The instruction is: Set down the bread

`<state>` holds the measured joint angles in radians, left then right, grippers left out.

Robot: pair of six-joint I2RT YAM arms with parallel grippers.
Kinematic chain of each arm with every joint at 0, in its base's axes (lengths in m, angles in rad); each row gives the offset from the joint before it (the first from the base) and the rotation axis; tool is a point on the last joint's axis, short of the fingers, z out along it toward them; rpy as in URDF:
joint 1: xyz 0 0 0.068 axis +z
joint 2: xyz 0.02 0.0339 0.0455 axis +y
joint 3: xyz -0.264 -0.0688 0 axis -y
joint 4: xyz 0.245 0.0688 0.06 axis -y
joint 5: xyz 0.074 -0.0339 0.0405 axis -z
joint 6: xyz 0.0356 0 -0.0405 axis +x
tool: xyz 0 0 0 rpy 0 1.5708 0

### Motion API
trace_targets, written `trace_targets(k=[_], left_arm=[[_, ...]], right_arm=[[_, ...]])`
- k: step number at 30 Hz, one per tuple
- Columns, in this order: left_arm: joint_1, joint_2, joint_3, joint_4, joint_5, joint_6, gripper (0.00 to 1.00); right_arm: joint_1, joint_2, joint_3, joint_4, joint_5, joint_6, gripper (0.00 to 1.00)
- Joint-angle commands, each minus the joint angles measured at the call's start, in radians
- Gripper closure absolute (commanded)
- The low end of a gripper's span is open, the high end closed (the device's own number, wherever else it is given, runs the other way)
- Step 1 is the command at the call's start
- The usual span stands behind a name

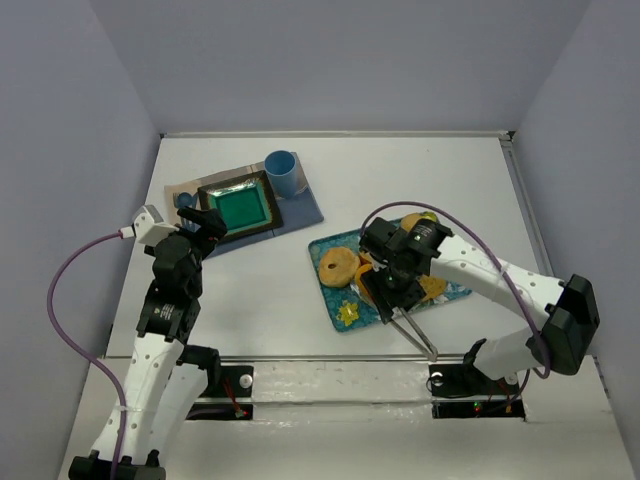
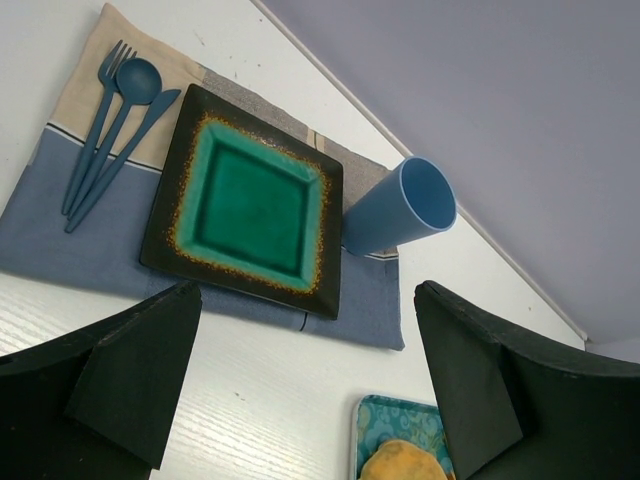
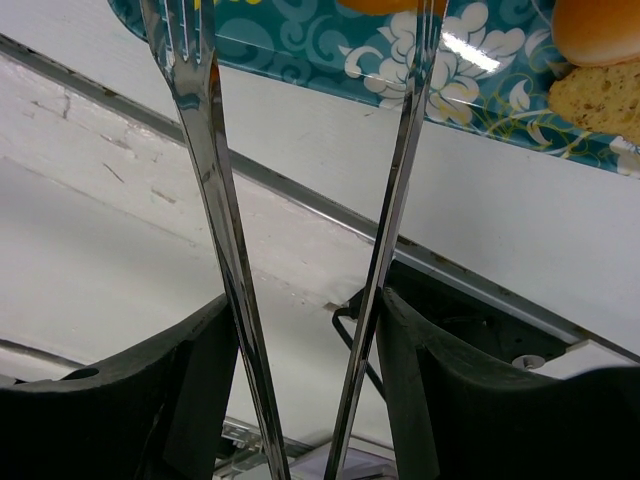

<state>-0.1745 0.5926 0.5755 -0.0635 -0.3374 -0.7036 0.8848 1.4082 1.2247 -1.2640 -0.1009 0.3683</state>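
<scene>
My right gripper (image 1: 392,283) hovers over the teal patterned tray (image 1: 330,295) and is part open around metal tongs (image 1: 415,335), whose hinge end points to the table's near edge. In the right wrist view the gripper (image 3: 305,350) holds both tong arms (image 3: 215,200). Their tips reach the tray (image 3: 300,45). A glossy orange sliver, likely the bread (image 3: 385,5), shows between the tips at the top edge. I cannot tell if they pinch it. In the top view an orange bit (image 1: 366,272) shows beside the gripper. My left gripper (image 1: 205,225) is open and empty (image 2: 310,380).
A pale tan bagel (image 1: 338,267), a yellow star shape (image 1: 349,313) and other orange rolls (image 1: 415,220) lie on the tray. A green square plate (image 2: 245,200), a blue cup (image 2: 400,205) and blue cutlery (image 2: 110,120) sit on a placemat (image 2: 60,240) at the back left.
</scene>
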Motion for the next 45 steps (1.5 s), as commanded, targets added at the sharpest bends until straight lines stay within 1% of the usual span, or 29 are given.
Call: trace_targets(k=[1,9,13,15,16,17,18,20,22,25,30,32,34,35,36,37,38,40,41,43,45], left_arm=[[0.0,0.003,-0.011,0.05,-0.006,0.01,0.01],[0.0,0.009,-0.009,0.051,-0.005,0.012,0.01],[0.0,0.01,-0.009,0.051,0.0,0.015,0.01],[0.0,0.007,-0.009,0.05,-0.002,0.015,0.01],[0.0,0.009,-0.009,0.048,-0.002,0.015,0.01],[0.0,0.009,-0.008,0.048,-0.002,0.015,0.01],[0.0,0.009,-0.008,0.048,0.0,0.015,0.01],[-0.002,0.009,-0.008,0.048,0.0,0.015,0.01],[-0.002,0.007,-0.008,0.047,0.0,0.015,0.01],[0.0,0.007,-0.009,0.047,0.001,0.015,0.01],[0.0,0.007,-0.008,0.045,0.001,0.015,0.01],[-0.002,0.006,-0.008,0.047,0.001,0.016,0.01],[0.0,0.007,-0.008,0.048,0.003,0.015,0.01],[0.0,0.007,-0.008,0.047,0.001,0.016,0.01],[0.0,0.007,-0.008,0.047,0.001,0.015,0.01],[-0.002,0.006,-0.009,0.05,0.009,0.012,0.01],[0.0,0.007,-0.011,0.054,0.015,0.013,0.01],[0.0,0.01,-0.009,0.054,0.029,0.018,0.01],[-0.002,0.01,-0.009,0.054,0.031,0.018,0.01],[0.0,0.007,-0.011,0.054,0.034,0.016,0.01],[0.0,0.004,-0.011,0.051,0.032,0.018,0.01]], right_arm=[[0.008,0.014,-0.016,0.043,-0.029,-0.025,0.4],[0.008,0.067,-0.024,0.061,0.0,-0.029,0.39],[0.008,0.094,-0.021,0.077,0.006,-0.038,0.42],[0.008,0.104,-0.017,0.081,0.018,-0.038,0.46],[0.008,0.107,-0.017,0.08,0.03,-0.035,0.51],[0.008,0.112,-0.016,0.08,0.036,-0.032,0.53],[0.008,0.112,-0.016,0.078,0.038,-0.029,0.58],[0.008,0.106,-0.016,0.077,0.043,-0.025,0.61],[0.008,0.095,-0.008,0.061,0.056,-0.012,0.66],[0.008,0.06,0.022,0.034,0.081,0.007,0.71],[0.008,-0.027,0.096,-0.006,0.095,0.023,0.73],[0.008,-0.073,0.133,0.032,0.095,0.018,0.73],[0.008,-0.103,0.14,0.107,0.132,0.015,0.73],[0.008,-0.127,0.136,0.208,0.109,0.009,0.74],[0.008,-0.135,0.134,0.259,0.068,-0.017,0.74],[0.008,-0.14,0.137,0.356,0.049,-0.031,0.75],[0.008,-0.143,0.14,0.403,0.049,-0.043,0.74],[0.008,-0.118,0.171,0.513,0.015,-0.087,0.74],[0.008,-0.094,0.188,0.543,-0.006,-0.106,0.74],[0.008,0.007,0.257,0.615,-0.064,-0.156,0.72],[0.008,0.108,0.338,0.618,-0.086,-0.183,0.71]])
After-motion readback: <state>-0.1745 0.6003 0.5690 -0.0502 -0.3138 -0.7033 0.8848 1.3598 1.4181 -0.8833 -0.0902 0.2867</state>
